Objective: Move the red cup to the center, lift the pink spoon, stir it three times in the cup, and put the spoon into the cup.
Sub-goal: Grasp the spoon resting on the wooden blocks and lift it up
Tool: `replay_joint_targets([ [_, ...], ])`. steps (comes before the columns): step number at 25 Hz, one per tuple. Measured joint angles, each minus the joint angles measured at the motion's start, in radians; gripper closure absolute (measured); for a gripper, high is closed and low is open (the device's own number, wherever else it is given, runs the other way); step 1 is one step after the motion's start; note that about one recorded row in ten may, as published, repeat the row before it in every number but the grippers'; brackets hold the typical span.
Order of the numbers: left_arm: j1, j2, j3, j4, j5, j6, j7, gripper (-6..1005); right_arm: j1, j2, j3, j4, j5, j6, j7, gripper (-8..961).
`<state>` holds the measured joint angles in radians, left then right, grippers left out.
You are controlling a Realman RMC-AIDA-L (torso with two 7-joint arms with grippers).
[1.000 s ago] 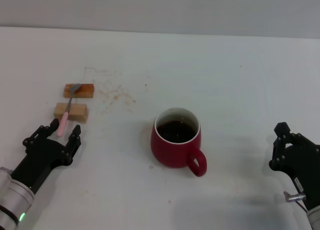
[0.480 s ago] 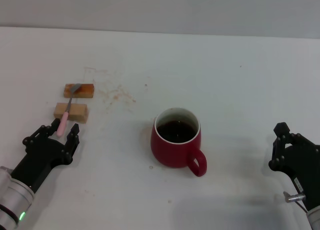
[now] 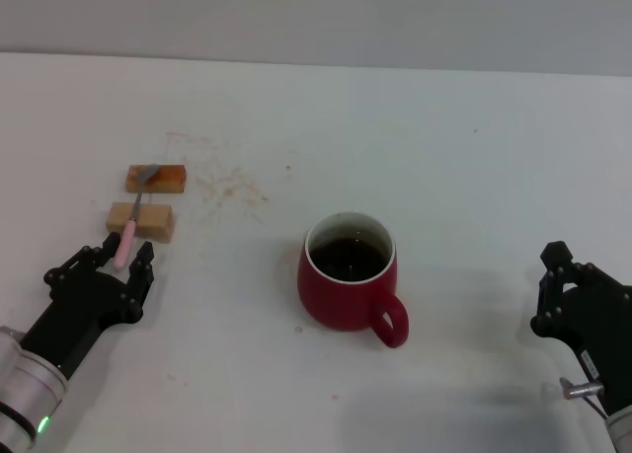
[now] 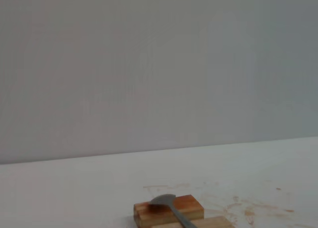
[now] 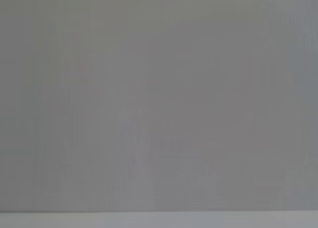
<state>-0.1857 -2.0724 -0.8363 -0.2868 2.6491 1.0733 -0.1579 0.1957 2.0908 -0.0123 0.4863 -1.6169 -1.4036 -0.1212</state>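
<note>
The red cup [image 3: 346, 293] stands upright near the table's middle, holding dark liquid, its handle toward the front right. The pink spoon [image 3: 128, 232] lies across two tan wooden blocks at the left, with its grey bowl on the far block and its pink handle end toward me. My left gripper [image 3: 102, 264] is open just in front of the near block, and the handle's tip lies between its fingertips. The left wrist view shows the spoon's bowl [image 4: 162, 200] on the far block. My right gripper [image 3: 573, 275] rests at the front right, apart from the cup.
The far wooden block [image 3: 156, 179] and the near wooden block [image 3: 141, 219] hold the spoon off the table; the far block also shows in the left wrist view [image 4: 169, 211]. Brownish stains [image 3: 232, 187] mark the white table [image 3: 464, 167] to the right of the blocks.
My left gripper has closed slightly, and the spoon's handle tip still shows between its fingertips. The cup, spoon and right arm have not moved.
</note>
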Motion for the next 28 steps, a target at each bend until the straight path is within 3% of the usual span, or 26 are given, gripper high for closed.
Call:
replay_joint_targets([
  [6,0.0,0.001,-0.001,0.0,0.0,0.0,-0.005,612,-0.001,0.0,0.0,0.0,0.0,0.0,0.0,952],
  [28,0.0,0.002,-0.001,0.0,0.0,0.001,0.003,685,-0.001,0.0,-0.002,0.0,0.0,0.0,0.001,953],
])
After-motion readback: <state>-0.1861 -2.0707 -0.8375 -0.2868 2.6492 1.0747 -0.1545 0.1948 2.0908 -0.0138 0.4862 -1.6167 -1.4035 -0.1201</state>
